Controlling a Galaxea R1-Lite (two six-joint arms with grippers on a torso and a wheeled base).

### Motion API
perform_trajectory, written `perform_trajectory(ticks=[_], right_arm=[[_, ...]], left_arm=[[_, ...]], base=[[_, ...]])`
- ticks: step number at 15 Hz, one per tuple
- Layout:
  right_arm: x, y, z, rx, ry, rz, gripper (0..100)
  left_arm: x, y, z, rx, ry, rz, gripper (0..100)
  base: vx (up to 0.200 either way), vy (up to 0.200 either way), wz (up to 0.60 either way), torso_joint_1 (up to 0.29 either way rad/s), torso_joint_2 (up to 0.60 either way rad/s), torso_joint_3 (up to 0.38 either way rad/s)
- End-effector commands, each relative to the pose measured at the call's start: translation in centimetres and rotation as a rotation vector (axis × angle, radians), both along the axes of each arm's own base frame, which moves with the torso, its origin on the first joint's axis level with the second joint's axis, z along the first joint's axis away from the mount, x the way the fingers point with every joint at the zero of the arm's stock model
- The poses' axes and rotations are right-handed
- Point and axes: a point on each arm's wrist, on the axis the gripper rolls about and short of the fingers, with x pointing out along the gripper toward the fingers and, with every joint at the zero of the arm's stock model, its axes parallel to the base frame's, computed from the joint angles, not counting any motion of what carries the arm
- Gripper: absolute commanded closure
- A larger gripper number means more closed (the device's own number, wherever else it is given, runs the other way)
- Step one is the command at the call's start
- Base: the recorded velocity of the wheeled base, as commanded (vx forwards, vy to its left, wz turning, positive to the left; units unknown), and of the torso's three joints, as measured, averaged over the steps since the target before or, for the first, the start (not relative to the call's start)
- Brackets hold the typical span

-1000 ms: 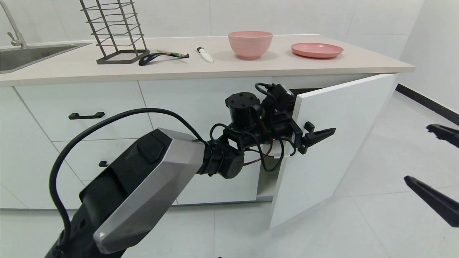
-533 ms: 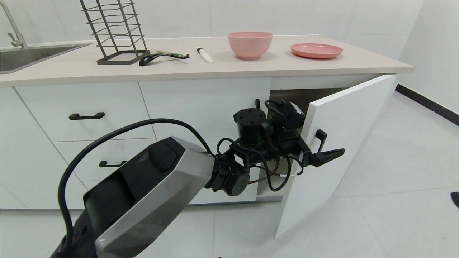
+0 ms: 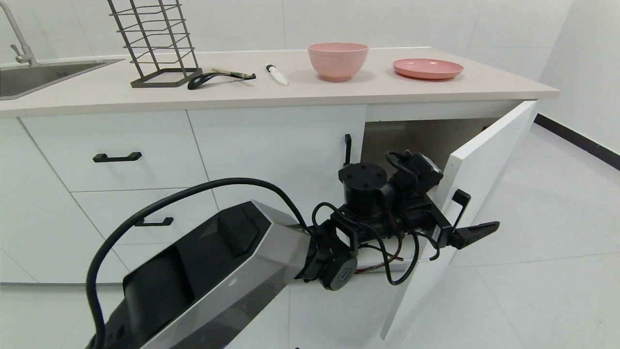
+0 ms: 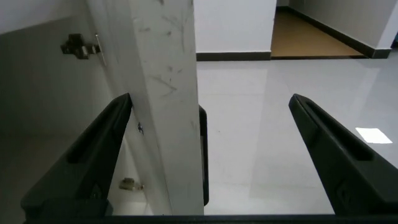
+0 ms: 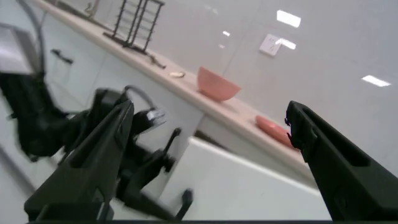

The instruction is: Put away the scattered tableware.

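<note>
Low down, left gripper [image 4: 210,99] straddles cabinet door [image 3: 489,145], fingers [image 4: 323,149] spread.

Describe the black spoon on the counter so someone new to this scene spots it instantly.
Take the long beige countertop, with the sink at one end. Beside the base of the black wire rack, on the side toward the pink bowl, lies the black spoon. Right against it lies a thin, partly green utensil, then comes a white piece, and beyond that bowl sits a pink plate.
</note>
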Motion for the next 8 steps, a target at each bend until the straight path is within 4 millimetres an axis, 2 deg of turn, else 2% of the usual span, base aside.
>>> perform_trajectory(ticks=[1,3,4,6,8], right_arm=[[3.2,-0.6,3.3,0.039,-0.044,-0.032,0],[6.0,-0.9,4.7,0.044,-0.056,-0.037,0],[7.3,-1.1,4.8,0.043,-0.039,-0.039,0],[9.6,-1.4,3.5,0.048,0.029,-0.042,0],[9.7,-1.4,3.2,0.053,0.04,-0.043,0]], left_arm=[[-0.6,-0.4,-0.4,0.003,0.012,0.004,0],[-1.5,-0.9,-0.9,0.008,0.022,-0.01,0],[-2.2,-1.1,-1.2,0.008,0.034,-0.019,0],[-3.3,-1.7,-1.9,0.018,0.056,-0.016,0],[-4.1,-2.2,-1.9,0.018,0.056,-0.032,0]], base=[[0.0,0.0,0.0,0.0,0.0,0.0],[0.0,0.0,0.0,0.0,0.0,0.0],[0.0,0.0,0.0,0.0,0.0,0.0],[0.0,0.0,0.0,0.0,0.0,0.0],[0.0,0.0,0.0,0.0,0.0,0.0]])
